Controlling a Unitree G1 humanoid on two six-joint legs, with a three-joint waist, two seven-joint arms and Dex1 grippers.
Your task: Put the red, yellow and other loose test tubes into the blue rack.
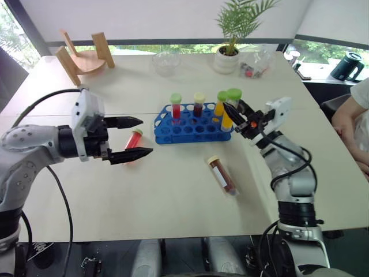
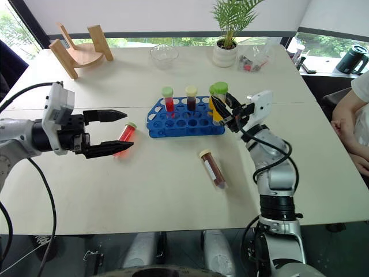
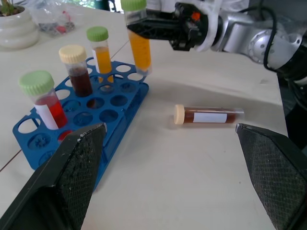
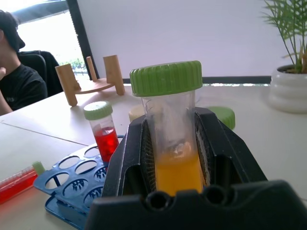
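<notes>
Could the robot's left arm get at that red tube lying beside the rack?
Probably yes. The left gripper hangs open right by the red tube, with nothing between them.

Bright, even daylight from rear windows; soft shadows.

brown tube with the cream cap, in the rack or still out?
Out. The brown tube lies on its side on the table, in front of the blue rack and apart from it.
</notes>
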